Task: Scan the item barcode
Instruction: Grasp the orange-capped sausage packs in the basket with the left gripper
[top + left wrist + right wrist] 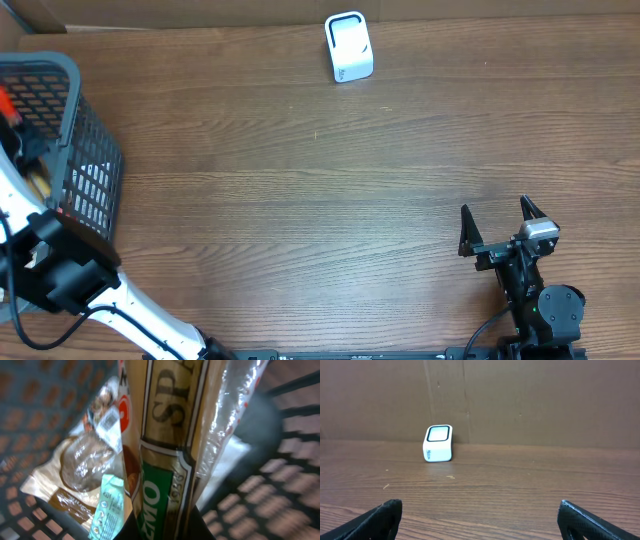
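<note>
Packet in left end effector (inside basket)

packet in basket left, scanner rear centre

The table is mid-brown, with darker wood grain running in long streaks. The basket is dark grey, its walls a fine grid of holes. Inside the basket, the tall packet is tan with dark brown lettering, gold-edged borders and a green band carrying white letters, all under glossy clear film. Beside it in the basket lie a clear bag showing beige and brown, and a mint-green pack. Well apart from the basket, the scanner is white with a dark-rimmed pale window, and the right gripper is black.
</note>
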Robot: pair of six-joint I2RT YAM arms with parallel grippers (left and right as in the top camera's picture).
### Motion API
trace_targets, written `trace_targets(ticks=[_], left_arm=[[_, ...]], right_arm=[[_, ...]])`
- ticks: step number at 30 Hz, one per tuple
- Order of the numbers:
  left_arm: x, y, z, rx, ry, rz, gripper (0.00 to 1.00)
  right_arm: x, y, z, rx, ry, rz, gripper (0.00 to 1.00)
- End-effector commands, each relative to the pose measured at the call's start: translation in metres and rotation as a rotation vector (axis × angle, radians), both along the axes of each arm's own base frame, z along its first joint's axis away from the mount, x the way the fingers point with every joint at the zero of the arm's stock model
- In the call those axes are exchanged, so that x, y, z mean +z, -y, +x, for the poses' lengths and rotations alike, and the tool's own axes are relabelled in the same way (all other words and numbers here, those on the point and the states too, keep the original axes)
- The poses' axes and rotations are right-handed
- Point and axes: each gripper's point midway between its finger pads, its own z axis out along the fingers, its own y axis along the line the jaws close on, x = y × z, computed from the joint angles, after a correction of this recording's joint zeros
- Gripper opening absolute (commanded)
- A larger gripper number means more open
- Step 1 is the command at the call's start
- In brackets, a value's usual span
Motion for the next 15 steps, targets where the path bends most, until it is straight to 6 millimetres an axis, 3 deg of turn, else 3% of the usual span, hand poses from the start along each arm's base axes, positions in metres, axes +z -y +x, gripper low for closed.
trace_targets(ticks=[1, 10, 15], left_arm=[[0.059, 0.007, 0.018, -0.012, 0.143, 0.080, 0.04], [0.154, 0.028, 0.038, -0.053, 0.377, 0.232, 0.04], [0.176, 0.031, 0.030, -0.010, 0.445, 0.247, 0.04]], right_arm=[[-0.002, 0.000, 0.000, -0.003, 0.005, -0.004, 1.00], [-0.002, 0.000, 0.000, -0.003, 0.005, -0.004, 1.00], [-0.002, 0.000, 0.000, -0.003, 0.005, -0.004, 1.00]])
